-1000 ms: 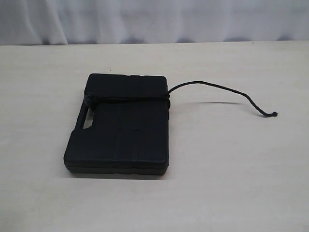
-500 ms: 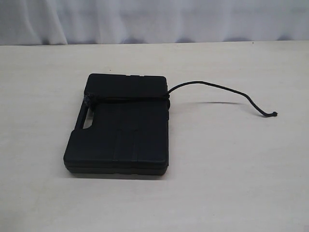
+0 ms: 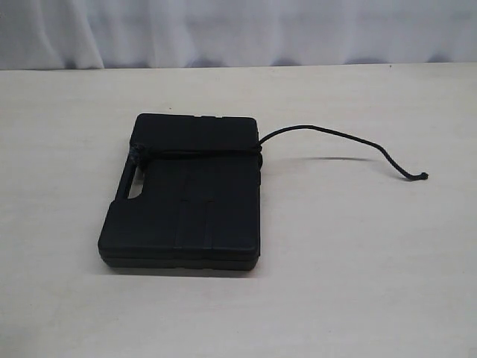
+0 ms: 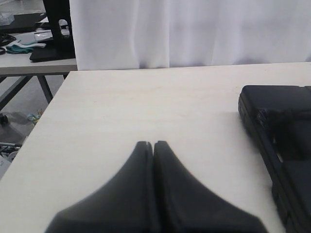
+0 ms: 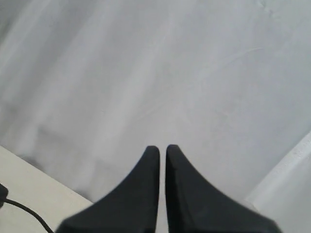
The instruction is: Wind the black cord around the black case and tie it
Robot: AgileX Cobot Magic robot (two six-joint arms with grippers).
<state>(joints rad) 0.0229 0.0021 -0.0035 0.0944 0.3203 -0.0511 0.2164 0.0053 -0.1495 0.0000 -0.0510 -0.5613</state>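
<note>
Lying flat on the pale table (image 3: 358, 261), the black case (image 3: 186, 194) rests lid up. Its long axis appears to run away from the exterior camera toward the white curtain (image 3: 238, 30) behind it, with the far end leaning slightly to the right. The slot-shaped handle cutout sits along the case's left side in that view.

The black cord (image 3: 328, 134) crosses the lid across the case's long axis, over the part farthest from the camera. A frayed knot sits at the case's left edge, just beyond the handle slot. From the case's right edge the loose end runs out to the right in a shallow arc. It ends in a small knotted tip on the table, well to the right of the case. A thin shadow of this loose end lies on the table beside it.

The left gripper (image 4: 153, 143) has its jaws pressed together and pinches nothing. It hangs over bare table, well apart from the case, with the case's handle side turned toward it. The right gripper (image 5: 162, 148) also has its jaws pressed together with nothing between them. It faces the curtain, and only a bit of the case shows at the left edge of its wrist view. Neither gripper appears in the exterior view.
</note>
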